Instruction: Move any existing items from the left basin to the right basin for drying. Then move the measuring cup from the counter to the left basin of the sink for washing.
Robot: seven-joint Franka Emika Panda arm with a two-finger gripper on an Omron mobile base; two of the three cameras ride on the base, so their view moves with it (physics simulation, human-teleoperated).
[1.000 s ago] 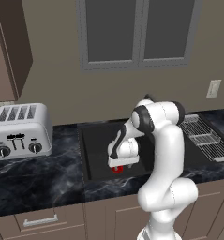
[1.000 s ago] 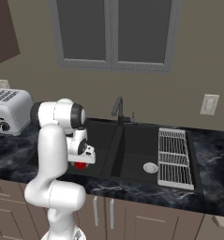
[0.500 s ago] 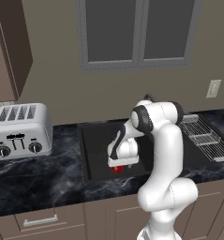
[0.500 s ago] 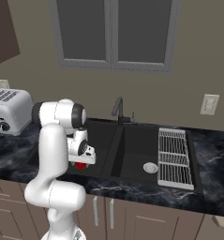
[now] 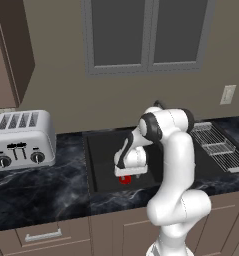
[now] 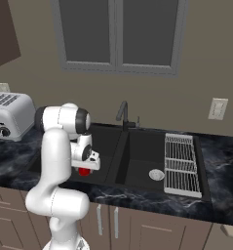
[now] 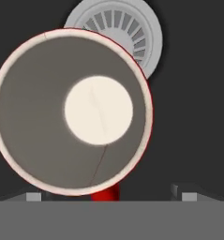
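Kitchen counter point(image 5: 36, 187) w/ sink point(image 6: 119, 181) set in it; left basin point(image 5: 102, 161) holds the red mug point(image 7: 71, 110), upright beside the drain point(image 7: 132, 21). Fingers point(image 7: 108, 197) spread wide just above the mug, nothing pinched. Step 1 in hand: grab mug. Next, prob.: drop lower, close on the rim, carry to right basin point(image 6: 142, 161).
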